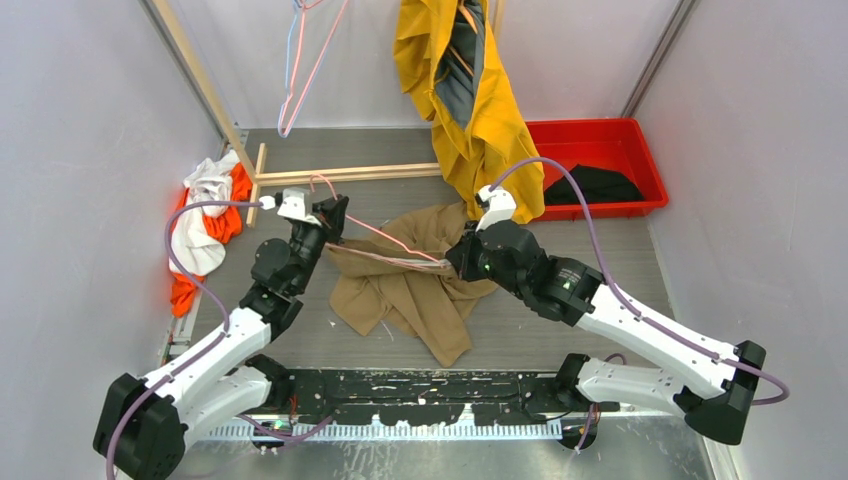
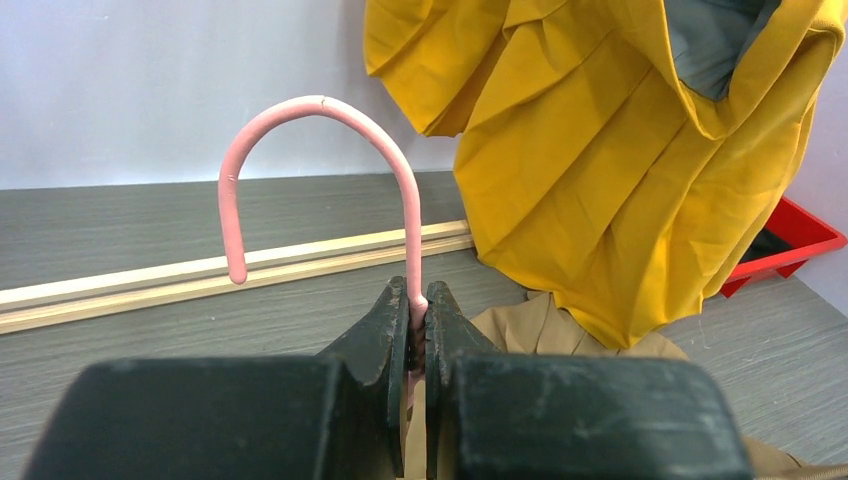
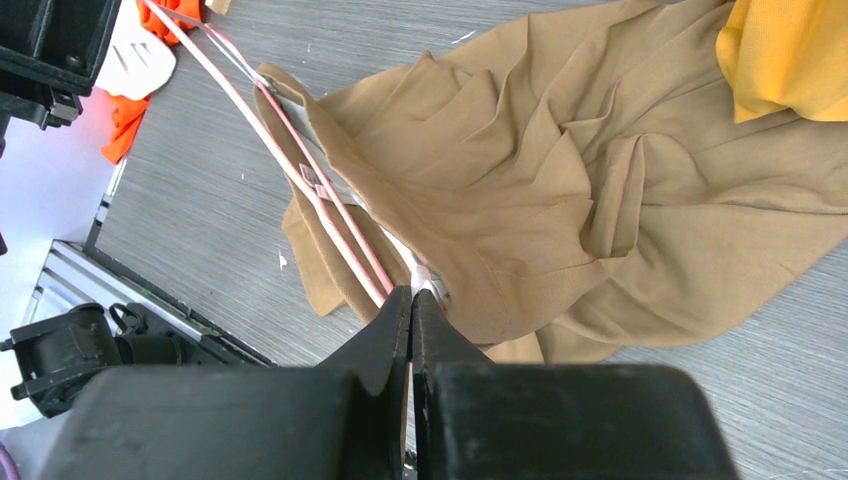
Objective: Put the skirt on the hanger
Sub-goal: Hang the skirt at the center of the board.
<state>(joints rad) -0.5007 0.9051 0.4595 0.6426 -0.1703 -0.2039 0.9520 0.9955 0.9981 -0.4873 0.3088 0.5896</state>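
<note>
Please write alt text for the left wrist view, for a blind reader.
The left hand is shut on the neck of a pink hanger, its hook standing upright. Behind hangs a yellow garment; a tan skirt lies below it.

Far end of hanger (image 2: 300, 102) hidden behind gripper; yellow garment (image 1: 480, 110) cut off at top edge.

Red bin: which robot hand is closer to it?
Right. The right gripper sits left of the red bin; the left gripper is farther left, beyond the skirt.
</note>
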